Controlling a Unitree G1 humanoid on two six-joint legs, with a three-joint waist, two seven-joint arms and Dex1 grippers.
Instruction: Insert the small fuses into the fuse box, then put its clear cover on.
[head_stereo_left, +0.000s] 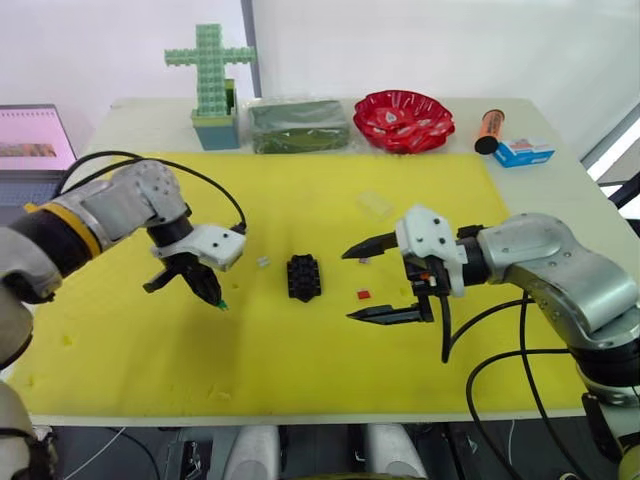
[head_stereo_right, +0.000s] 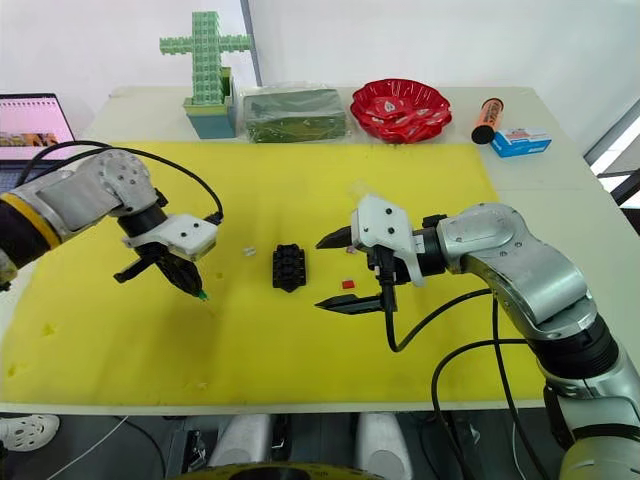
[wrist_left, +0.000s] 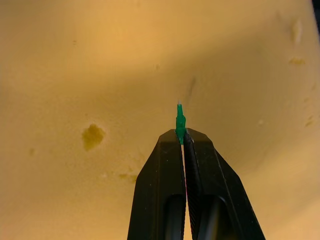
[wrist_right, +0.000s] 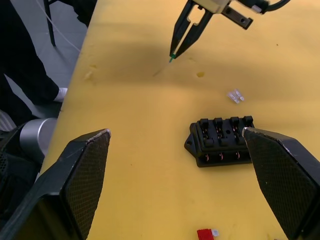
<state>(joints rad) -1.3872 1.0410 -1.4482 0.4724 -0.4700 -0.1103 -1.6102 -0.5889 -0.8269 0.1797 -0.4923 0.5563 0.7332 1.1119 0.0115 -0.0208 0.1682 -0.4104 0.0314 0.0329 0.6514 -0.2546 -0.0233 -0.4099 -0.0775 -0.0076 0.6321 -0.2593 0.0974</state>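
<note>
Presently the fuse box (head_stereo_left: 304, 277) sits near the middle of the yellow mat (head_stereo_left: 300, 200), its slots showing no fuse seated that can be made out. To the robot's left of the box, the left gripper (head_stereo_left: 214, 297) is pinched closed on the green fuse (head_stereo_left: 222, 304), held only by its very edge at the fingertips, with most of the chip protruding. Risk noted: so slight a hold may let the chip twist or drop during transfer, and a tilted chip would likely jam at the slot mouth. The right gripper (head_stereo_left: 370, 282), just right of the box, stands wide apart and empty; its lower finger is well above the table, clear of the red fuse (head_stereo_left: 364, 295). Count: one green fuse, one red, one pale fuse (head_stereo_left: 263, 262) just left of the box, and a possible fourth by the right gripper, not clear. One clear cover (head_stereo_left: 375, 204) lies beyond the box; one box.
</note>
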